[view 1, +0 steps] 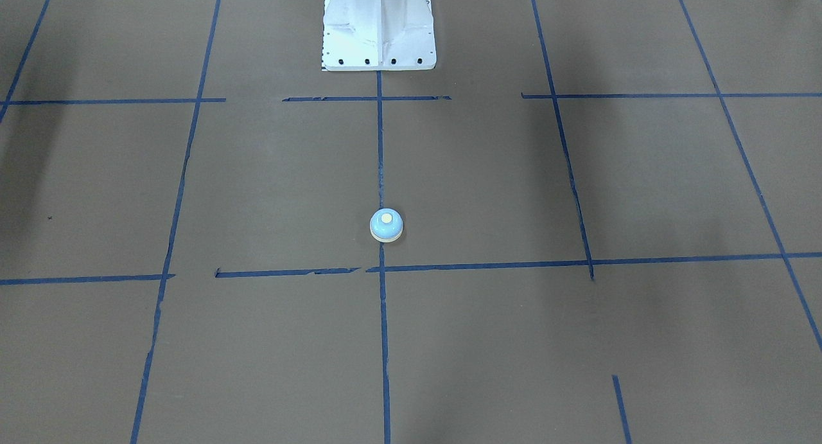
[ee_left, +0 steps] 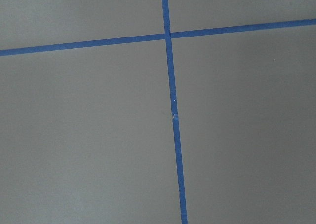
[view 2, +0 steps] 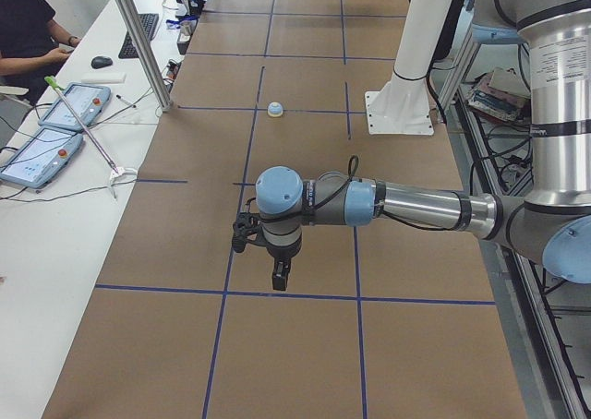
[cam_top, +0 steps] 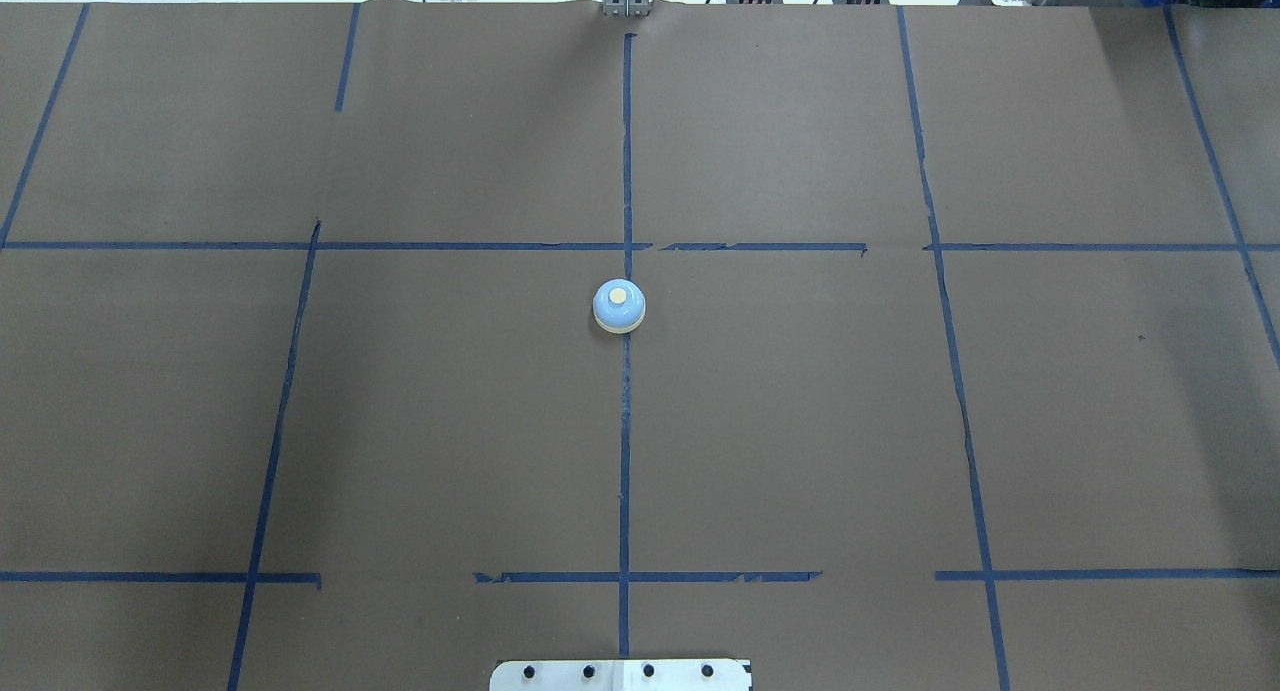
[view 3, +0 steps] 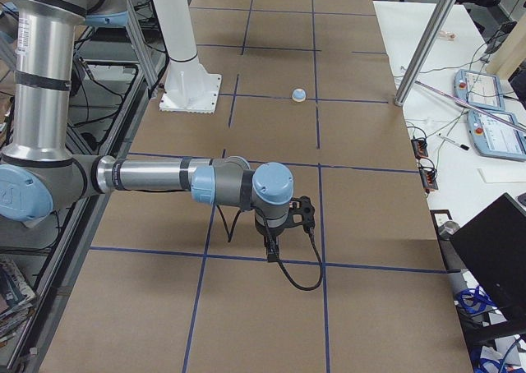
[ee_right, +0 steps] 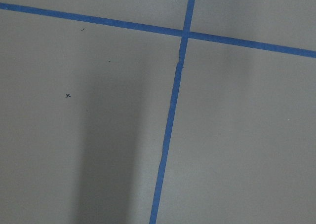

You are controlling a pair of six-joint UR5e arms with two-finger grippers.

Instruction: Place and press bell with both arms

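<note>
The light-blue bell with its cream button stands upright on the centre tape line in the middle of the table; it also shows in the front view, the left view and the right view. My left gripper hangs over the table far from the bell, at the table's left end. My right gripper hangs over the right end, also far from the bell. Both grippers show only in the side views, so I cannot tell whether they are open or shut. The wrist views show only brown paper and blue tape.
The white bolted pedestal stands at the robot's side of the table. Blue tape lines grid the brown paper. A metal post, tablets and a seated operator are beyond the far edge.
</note>
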